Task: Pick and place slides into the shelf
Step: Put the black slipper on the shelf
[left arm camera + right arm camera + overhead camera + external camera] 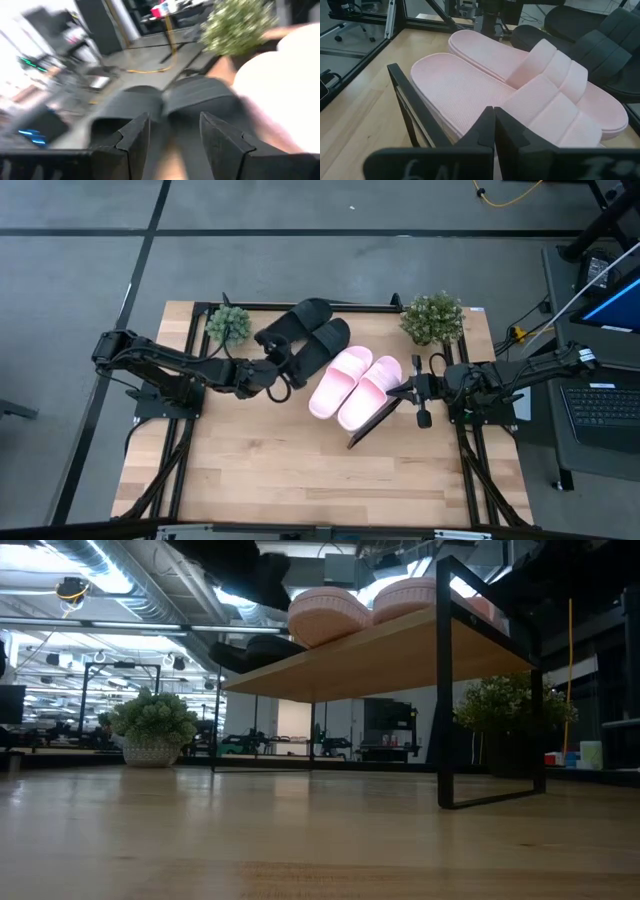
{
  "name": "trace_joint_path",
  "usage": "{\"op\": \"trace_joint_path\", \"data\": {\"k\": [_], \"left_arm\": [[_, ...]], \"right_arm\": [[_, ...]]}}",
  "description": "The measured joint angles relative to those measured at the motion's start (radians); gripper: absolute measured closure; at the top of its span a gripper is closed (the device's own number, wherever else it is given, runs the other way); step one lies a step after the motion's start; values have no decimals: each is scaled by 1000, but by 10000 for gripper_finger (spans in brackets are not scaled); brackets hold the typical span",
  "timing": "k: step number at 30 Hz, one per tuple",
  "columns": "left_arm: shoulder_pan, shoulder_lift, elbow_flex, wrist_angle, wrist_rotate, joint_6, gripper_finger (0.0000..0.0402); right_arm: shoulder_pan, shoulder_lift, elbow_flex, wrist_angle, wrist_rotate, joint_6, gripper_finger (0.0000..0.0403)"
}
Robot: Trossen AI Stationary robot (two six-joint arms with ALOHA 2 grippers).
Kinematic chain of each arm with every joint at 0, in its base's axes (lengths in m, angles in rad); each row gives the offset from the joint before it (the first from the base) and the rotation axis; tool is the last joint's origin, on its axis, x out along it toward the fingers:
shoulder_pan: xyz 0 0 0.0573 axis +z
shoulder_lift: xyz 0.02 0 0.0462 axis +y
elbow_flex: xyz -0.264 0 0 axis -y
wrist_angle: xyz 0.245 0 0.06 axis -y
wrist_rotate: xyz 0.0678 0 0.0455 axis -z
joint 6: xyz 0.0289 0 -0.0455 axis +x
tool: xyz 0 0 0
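Note:
The shelf point(380, 655) stands slantwise on the table, with all the slides lying on its board. The two black slides point(312, 332) lie at its far end and the two pink slides point(355, 385) at its near end, soles down. My left gripper point(274, 370) stands open at the near end of the black slides point(195, 97). My right gripper point(403, 392) is shut, at the right side of the pink slides point(520, 95), above the shelf's black end frame point(407, 107). My right gripper's shut fingertips point(492, 125) point almost level from the table's right toward the nearer pink slide's side. I cannot tell whether they touch it.
Two small potted plants point(229, 324) point(433, 317) stand at the table's far edge, left and right of the shelf. The near half of the wooden tabletop point(300, 470) is bare. A laptop point(600, 405) sits beyond the table's right edge.

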Motion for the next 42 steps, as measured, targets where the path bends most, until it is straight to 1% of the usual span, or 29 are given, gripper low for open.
{"op": "trace_joint_path", "data": {"k": [4, 6, 8, 13, 17, 19, 22, 24, 27, 33, 39, 42], "left_arm": [[8, 0, 0, 0, -101, 168, 237], [22, 0, 0, -2, -122, 239, 237], [44, 0, 0, -19, -122, 286, 237], [123, 0, 0, -122, -73, 309, 237], [188, 0, 0, -151, -53, 310, 237], [220, 0, 0, -151, -6, 325, 237], [265, -1, 0, -150, 97, 334, 237], [287, -1, 0, -151, 130, 332, 237], [297, -1, 0, -151, 113, 341, 237], [268, 0, 0, -149, 46, 450, 237], [256, 0, 11, -150, 59, 510, 237], [264, 0, 44, -151, 113, 522, 237]], "right_arm": [[0, 0, 0, 0, 0, 0, 397], [0, 0, 0, 0, 0, 0, 397], [0, 0, 0, 0, 0, -1, 397], [0, 0, 0, 0, 0, -3, 397], [0, 0, 0, 0, 0, -3, 397], [0, 0, 0, 0, 0, 0, 397], [0, 0, 0, 0, 0, 0, 397], [0, 0, 0, 0, 1, 0, 397], [0, 0, 0, 0, 2, 0, 397], [0, 0, 0, 0, 2, 0, 397], [0, 0, 0, 1, 2, -4, 397], [0, 0, 0, 7, 4, -4, 397]]}}
